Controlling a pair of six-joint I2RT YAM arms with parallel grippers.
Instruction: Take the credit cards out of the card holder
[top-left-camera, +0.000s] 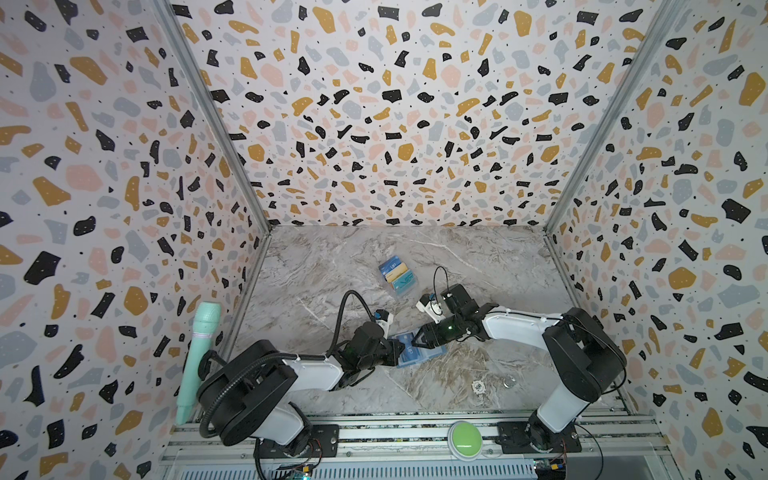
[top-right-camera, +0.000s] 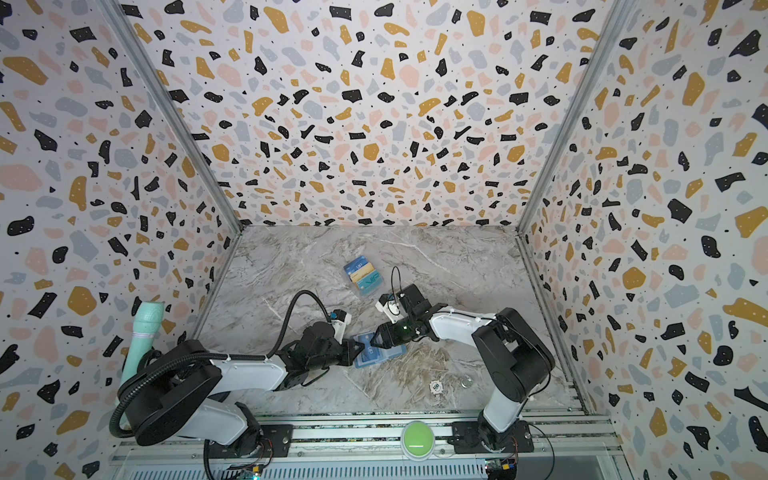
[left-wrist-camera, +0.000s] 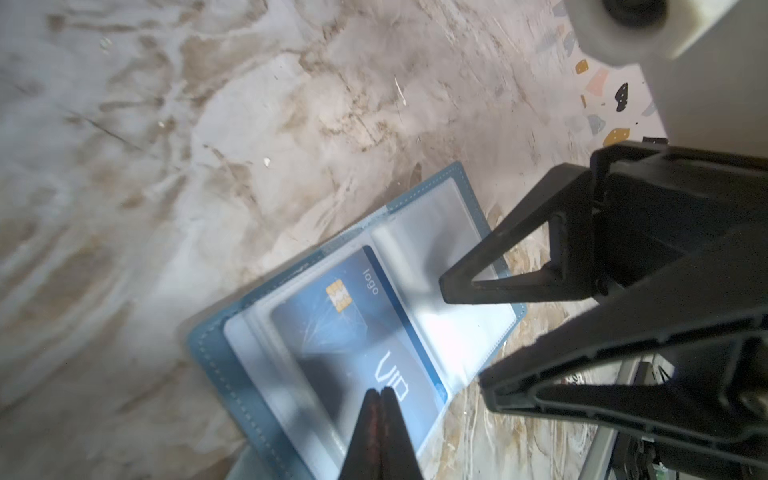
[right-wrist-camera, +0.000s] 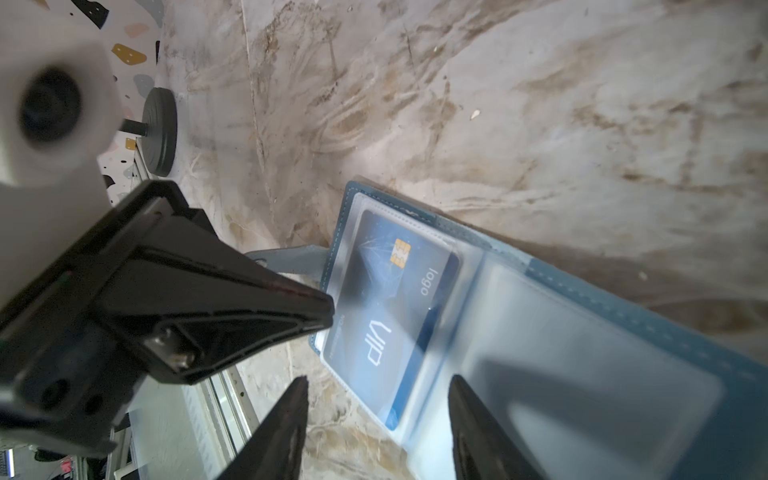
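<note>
Left wrist view puts my left gripper (left-wrist-camera: 380, 390) at the outer edge of the card holder (left-wrist-camera: 232, 374), jaws clenched together and tips over the page that carries the dark blue card (left-wrist-camera: 353, 332). I cannot tell whether I pinch the card's edge, the clear plastic over it, or nothing at all. My right gripper (right-wrist-camera: 378, 380) hangs released just above the card holder, jaws apart and straddling the card's end, touching nothing that I can see. The card holder lies open and flat on the marble table (left-wrist-camera: 166, 166) between my two wrists, with the card tucked in one page and the facing page empty.

I judge the main risk to be a pull that drags the whole card holder along. Nothing pins it down, and if my clenched tips have caught plastic as well as card, the page would lift and buckle. A grip on so thin an edge could also slip off and leave the card half out.

By count:
- One card holder, with one card in it.
- Three more cards (top-left-camera: 397, 274), blue, yellow-tan and teal, in one clear stand (top-left-camera: 401, 292) well beyond the card holder. That makes four cards.
- Two small round bits (top-left-camera: 478, 387) on the table near the card holder.
</note>
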